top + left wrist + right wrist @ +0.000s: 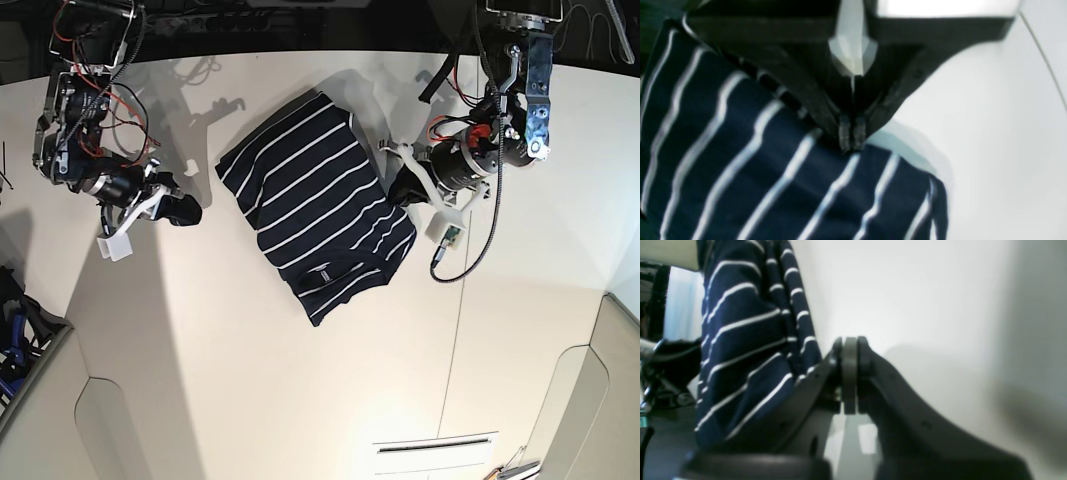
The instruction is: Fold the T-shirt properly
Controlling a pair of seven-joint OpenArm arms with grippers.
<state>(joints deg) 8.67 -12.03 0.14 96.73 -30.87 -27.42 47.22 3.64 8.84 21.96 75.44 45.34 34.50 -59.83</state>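
The T-shirt point(310, 200), dark navy with thin white stripes, lies folded into a slanted oblong on the white table point(300, 380), one end turned over near its front. My left gripper point(400, 188) sits at the shirt's right edge. In the left wrist view that gripper point(851, 140) is shut, its tips resting at the edge of the T-shirt point(773, 183), with no cloth visible between them. My right gripper point(188, 212) hovers left of the shirt, apart from it. The right wrist view shows it point(850, 343) shut on nothing, the T-shirt point(740, 340) beyond to the side.
Both arms trail cables point(470, 250) over the table's back half. A dark bin-like object point(20, 320) stands off the table's left edge. A vent slot point(435, 445) sits in the floor panel at the front right.
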